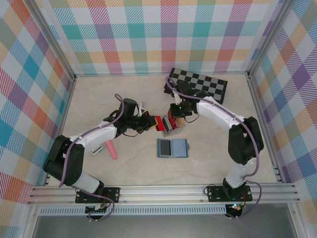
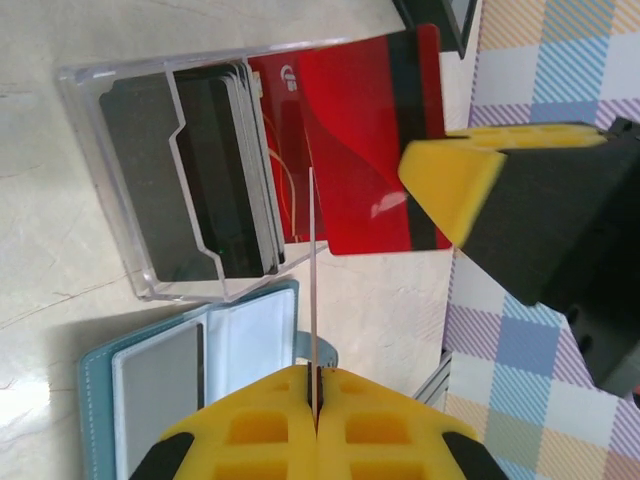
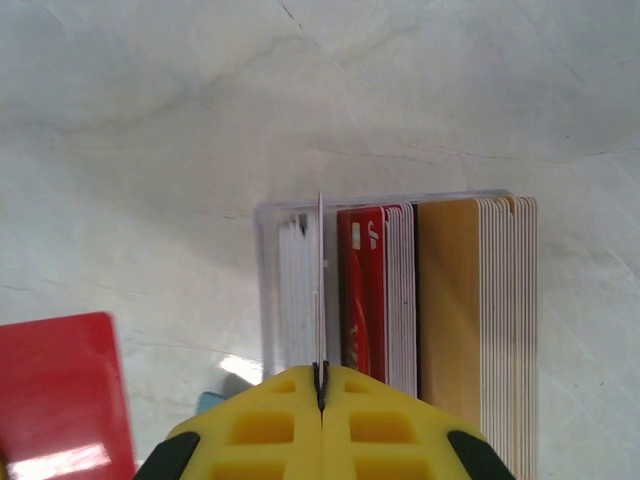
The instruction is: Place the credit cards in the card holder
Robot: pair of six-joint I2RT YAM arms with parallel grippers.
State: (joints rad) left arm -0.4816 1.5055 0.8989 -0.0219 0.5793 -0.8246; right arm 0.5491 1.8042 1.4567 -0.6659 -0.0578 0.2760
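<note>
Left gripper (image 2: 315, 375) is pinched shut on a credit card (image 2: 312, 260), edge-on, long axis running up mid-frame. Right gripper (image 3: 321, 370) clamps a second card (image 3: 320, 280) likewise.

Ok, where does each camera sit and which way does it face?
Top external: above and behind the arm bases, looking down at the table; both arms show, left gripper and right gripper at the clear card rack.
Left wrist: on the left arm, looking past its shut fingers and edge-on credit card at rack and card holder.
Right wrist: looking down past its shut fingers and edge-on credit card into the rack.
Shared: the rack appears in all three.
</note>
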